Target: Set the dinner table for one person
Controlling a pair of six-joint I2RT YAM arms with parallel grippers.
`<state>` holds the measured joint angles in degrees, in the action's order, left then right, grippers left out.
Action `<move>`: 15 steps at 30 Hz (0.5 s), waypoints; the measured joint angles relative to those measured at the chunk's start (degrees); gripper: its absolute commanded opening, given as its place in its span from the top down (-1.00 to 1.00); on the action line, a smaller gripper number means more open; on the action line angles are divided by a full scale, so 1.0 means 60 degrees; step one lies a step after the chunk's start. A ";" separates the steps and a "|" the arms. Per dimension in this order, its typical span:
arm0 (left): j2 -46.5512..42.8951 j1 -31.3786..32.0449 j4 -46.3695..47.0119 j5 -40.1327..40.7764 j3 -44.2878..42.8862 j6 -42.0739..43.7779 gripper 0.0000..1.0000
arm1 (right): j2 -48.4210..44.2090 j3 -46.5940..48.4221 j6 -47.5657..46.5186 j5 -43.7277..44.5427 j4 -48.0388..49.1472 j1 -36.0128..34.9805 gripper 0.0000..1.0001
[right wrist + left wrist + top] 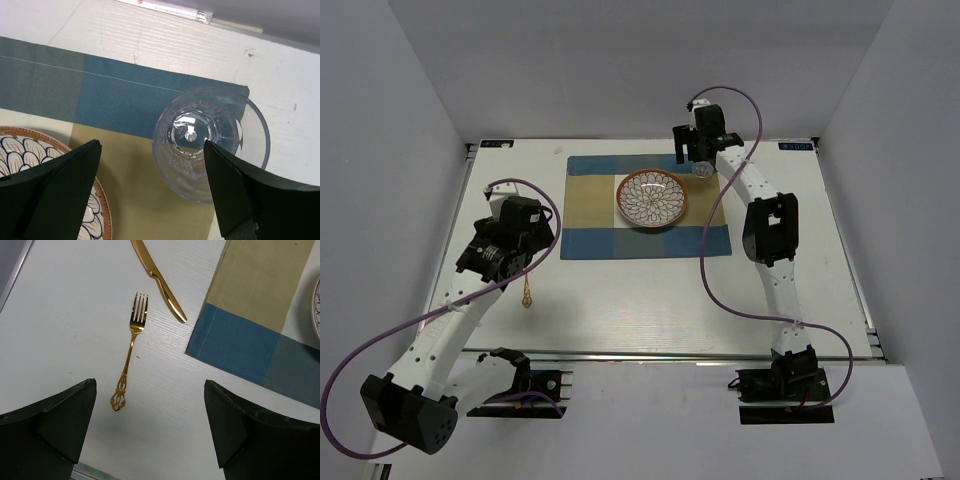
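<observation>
The white dinner table (pixel 620 300) carries a blue-and-beige placemat (pixel 590 200) with a flower-patterned plate (pixel 651 198) at its middle. A clear glass (pixel 702 170) stands upright on the mat's far right corner. My right gripper (pixel 695 150) hovers over it, open and empty. In the right wrist view the glass (pixel 210 142) sits just by the right finger of the gripper (pixel 152 145). A gold fork (pixel 131 350) and gold knife (pixel 160 282) lie on the table left of the mat. My left gripper (pixel 150 384) is open and empty above the fork's handle end.
In the top view the left arm (pixel 505 245) hides the knife and most of the fork (pixel 527 295). Grey walls close in the table on the left, right and far sides. Purple cables loop beside both arms.
</observation>
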<state>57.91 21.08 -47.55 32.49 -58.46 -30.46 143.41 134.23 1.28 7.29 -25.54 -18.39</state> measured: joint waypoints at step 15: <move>0.0605 -0.0142 -0.0237 0.0437 -0.0022 -0.0594 -0.96 | -0.5923 -0.3315 0.1166 -0.1413 0.1202 0.0036 -0.78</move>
<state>61.54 20.23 -48.97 35.11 -58.59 -34.02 107.87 114.34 8.27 -1.19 -18.33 -18.17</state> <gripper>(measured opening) 0.979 0.893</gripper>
